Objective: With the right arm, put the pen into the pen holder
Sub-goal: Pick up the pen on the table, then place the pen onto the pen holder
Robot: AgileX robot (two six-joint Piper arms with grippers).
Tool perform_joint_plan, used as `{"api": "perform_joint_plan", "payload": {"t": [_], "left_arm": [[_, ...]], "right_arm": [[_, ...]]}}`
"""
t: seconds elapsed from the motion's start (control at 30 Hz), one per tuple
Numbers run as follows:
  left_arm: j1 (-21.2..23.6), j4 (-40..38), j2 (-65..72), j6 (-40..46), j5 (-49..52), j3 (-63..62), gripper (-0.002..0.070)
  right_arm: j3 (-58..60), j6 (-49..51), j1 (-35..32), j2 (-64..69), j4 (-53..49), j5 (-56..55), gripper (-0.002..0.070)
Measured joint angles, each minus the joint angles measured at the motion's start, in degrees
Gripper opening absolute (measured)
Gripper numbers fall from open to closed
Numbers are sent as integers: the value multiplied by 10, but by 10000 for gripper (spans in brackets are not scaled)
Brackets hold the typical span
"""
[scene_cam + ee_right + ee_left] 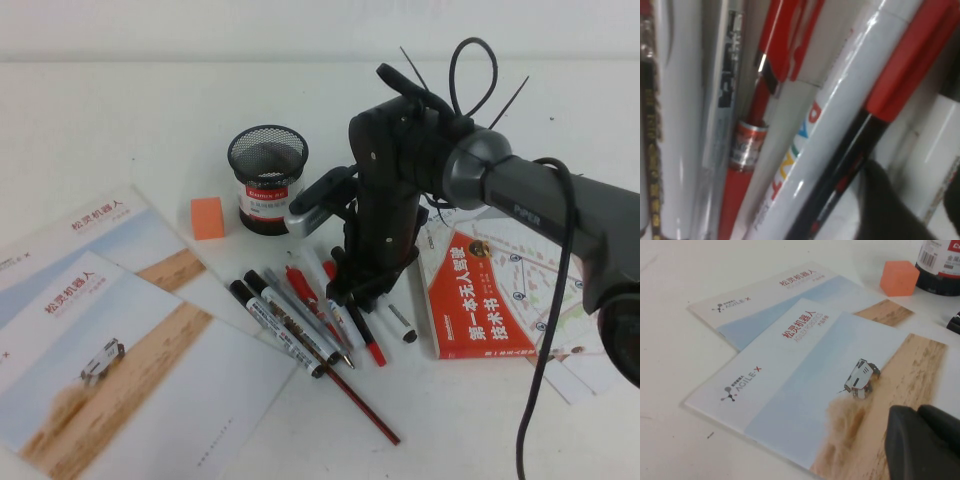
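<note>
Nearest us, two brochures [110,370] lie overlapped at the near left. The left gripper [925,440] shows only as a dark mass over the upper brochure in the left wrist view; its fingers are shut.

Mid-table, a fan of pens [300,320] with a long dark red pencil [355,390] running nearest. The right gripper [350,285] is down among them. In the right wrist view one dark fingertip [885,205] sits against a black-and-red pen [860,135], beside the white marker with coloured lettering [805,135]. The fingers are about half open; we cannot tell whether anything is gripped.

The pen [398,320], white barrel and black ends, lies between the right gripper's fingers, on the table. An orange book [475,295] lies right of it.

Farther left, the pen holder [267,178] stands upright, an orange block [207,217] beside it. The right arm [440,160] reaches in from the right.
</note>
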Motion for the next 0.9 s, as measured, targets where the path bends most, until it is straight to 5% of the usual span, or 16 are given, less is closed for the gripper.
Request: {"api": "perform_joint_plan", "payload": {"t": [0.13,0.33,0.53,0.67,0.9], "left_arm": [[0,0,0,0,0,0,-1],[0,0,0,0,0,0,-1],[0,0,0,0,0,0,-1],[0,0,0,0,0,0,-1],[0,0,0,0,0,0,-1]], "right_arm": [[-7,2,1,1,1,1,120],[2,34,-3,-49,37,-21,129],[131,24,-3,-177,143,-243,129],[230,-92,-3,-220,282,-386,129],[264,-505,-3,-221,635,-468,129]]}}
